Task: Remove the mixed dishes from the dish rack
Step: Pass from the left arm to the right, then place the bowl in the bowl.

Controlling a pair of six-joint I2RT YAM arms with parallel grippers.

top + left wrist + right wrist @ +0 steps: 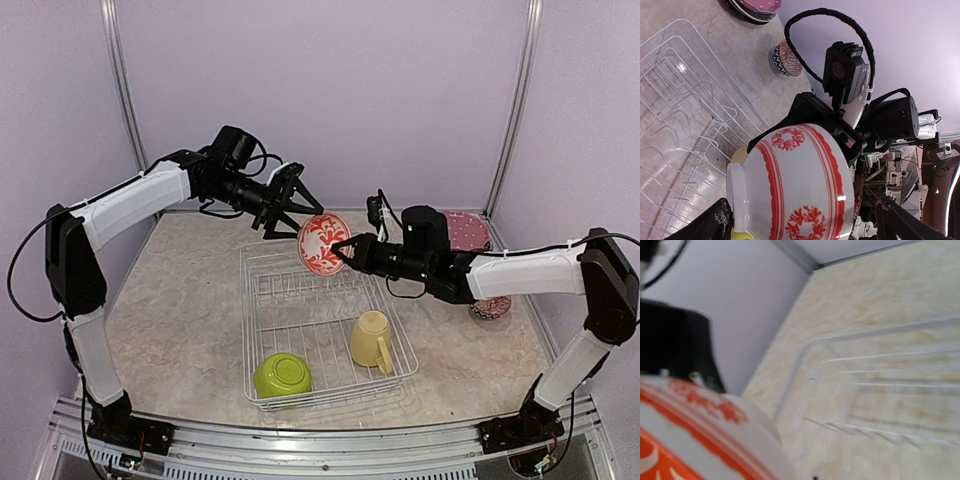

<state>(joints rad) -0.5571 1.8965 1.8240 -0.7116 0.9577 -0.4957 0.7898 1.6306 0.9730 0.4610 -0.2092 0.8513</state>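
The red-white bowl (323, 243) hangs tilted on its side above the far edge of the white wire dish rack (320, 320). My right gripper (343, 248) is shut on its rim from the right. My left gripper (293, 220) stands open just left of the bowl, and in the left wrist view its fingers (712, 222) straddle the bowl (790, 185) with gaps on both sides. The right wrist view shows the bowl (690, 430) close at the lower left, over the rack (880, 370). A lime green bowl (282, 375) and a pale yellow mug (372, 338) lie in the rack.
A pink dotted plate (465, 230) tops a stack on the table at the back right. A red-patterned bowl (490, 307) sits right of the rack, under my right forearm. Purple walls enclose the table on three sides.
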